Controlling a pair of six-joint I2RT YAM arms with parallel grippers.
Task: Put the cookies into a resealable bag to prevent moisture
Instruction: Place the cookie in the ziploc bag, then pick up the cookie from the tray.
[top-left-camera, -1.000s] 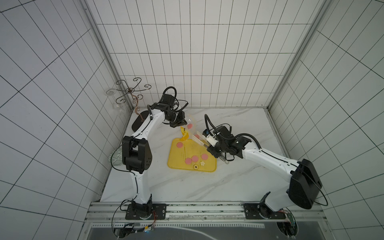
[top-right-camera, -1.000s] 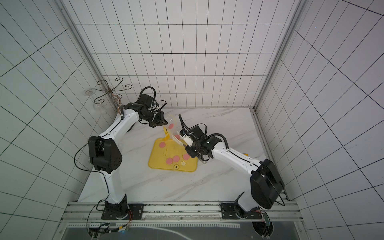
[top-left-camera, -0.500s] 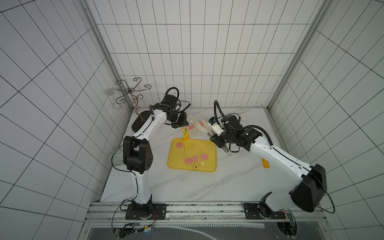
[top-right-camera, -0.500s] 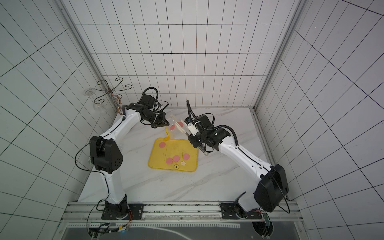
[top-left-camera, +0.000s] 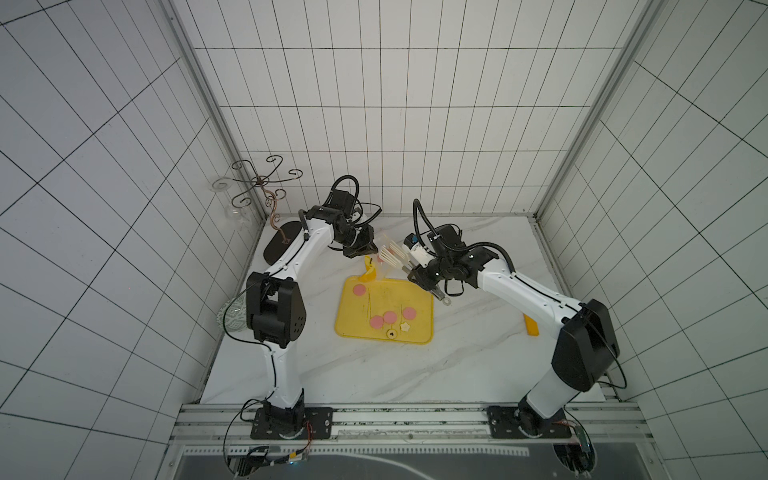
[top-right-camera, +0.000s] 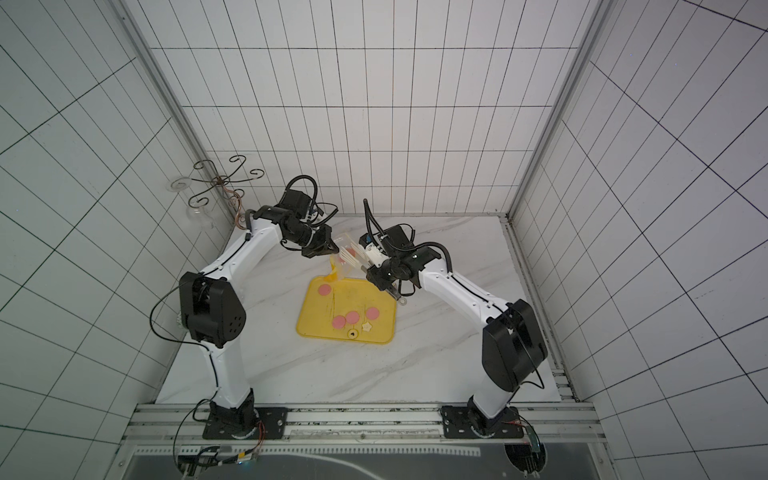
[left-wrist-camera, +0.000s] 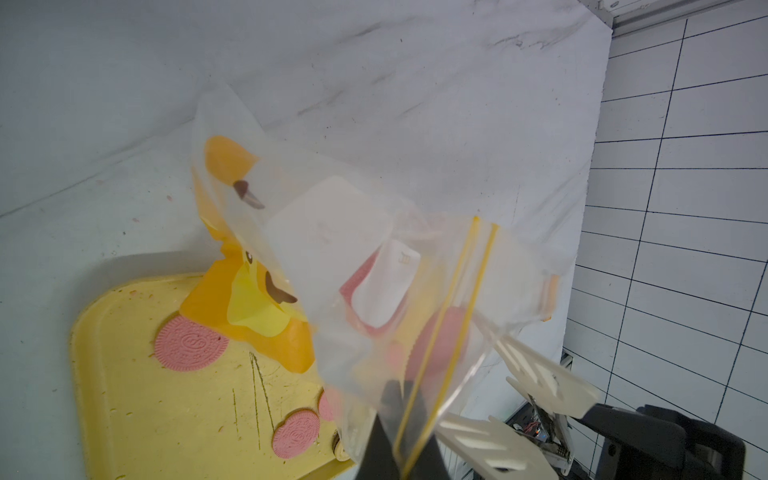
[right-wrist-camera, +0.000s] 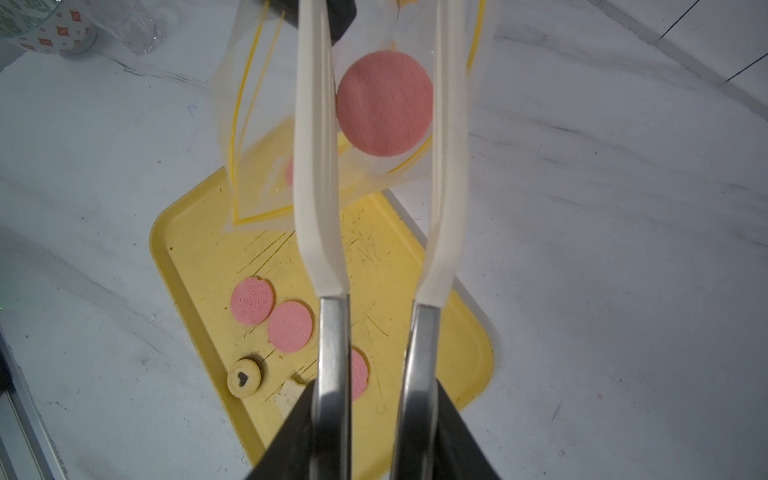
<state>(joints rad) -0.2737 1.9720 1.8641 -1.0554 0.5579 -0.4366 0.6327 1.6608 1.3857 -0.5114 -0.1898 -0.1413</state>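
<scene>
Swung upward, right gripper clamps tongs holding 1 cookie inside resealable bag pinched by left gripper.

This is looking like a robotics lab cell, with white tiled walls enclosing a marble tabletop and an aluminium rail running along its front edge.

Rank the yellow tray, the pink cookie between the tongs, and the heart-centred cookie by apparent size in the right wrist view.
1. Yellow tray
2. Pink cookie between the tongs, though nearness to the camera inflates it
3. Heart-centred cookie
</scene>
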